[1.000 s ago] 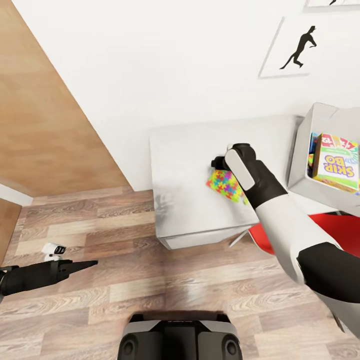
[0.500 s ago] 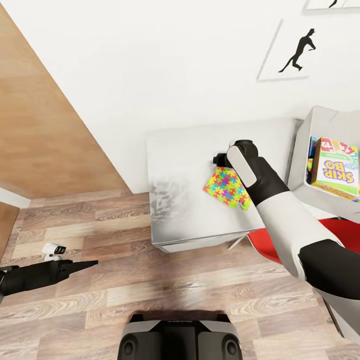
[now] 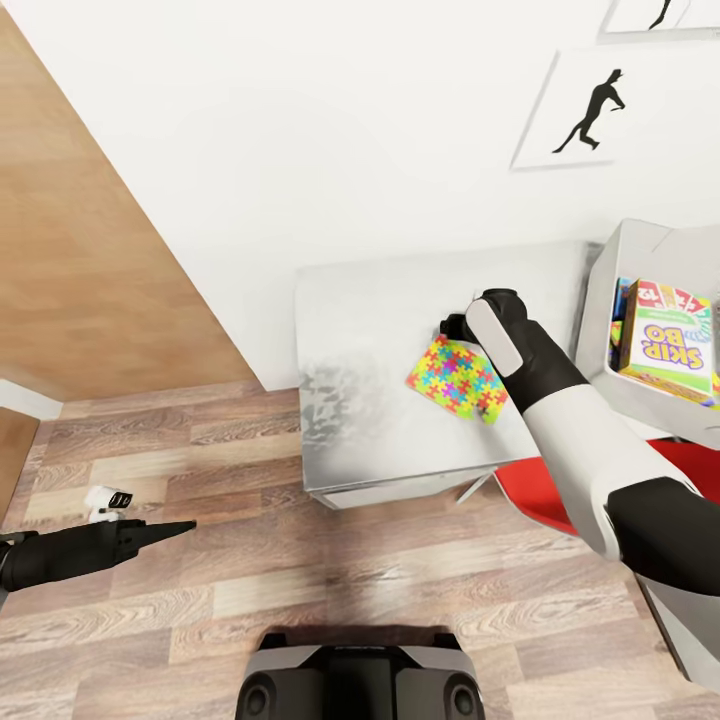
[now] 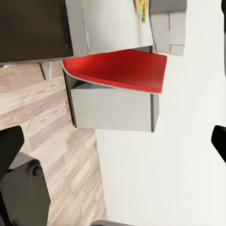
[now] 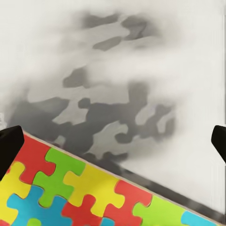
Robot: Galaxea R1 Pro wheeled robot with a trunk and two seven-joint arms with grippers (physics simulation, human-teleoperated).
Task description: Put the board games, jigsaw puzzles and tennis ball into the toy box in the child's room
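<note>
A jigsaw puzzle [image 3: 452, 378], a thin mat of bright interlocking pieces, lies on the light grey table [image 3: 380, 330]. My right gripper [image 3: 455, 325] hovers just over its far edge, mostly hidden by my own wrist. In the right wrist view the puzzle [image 5: 84, 193] sits under the open right gripper [image 5: 113, 141], whose dark fingertips stand far apart and hold nothing. At the right stands the grey toy box [image 3: 640, 255] with a "SKIP BO" board game [image 3: 668, 345] upright inside it. My left gripper [image 3: 185, 526] hangs low over the floor, and the left wrist view shows it [image 4: 113, 139] open and empty.
A red chair [image 3: 685, 460] is tucked under the table beside my right arm; its seat [image 4: 117, 70] also shows above a grey drawer block [image 4: 113, 110]. The white wall carries black silhouette prints [image 3: 600, 105]. Wood-plank floor [image 3: 300, 560] spreads before my base.
My right wrist has shifted slightly right along the table, uncovering more of the puzzle, which has stayed where it was. The head camera drifted a little. The left arm is unchanged.
</note>
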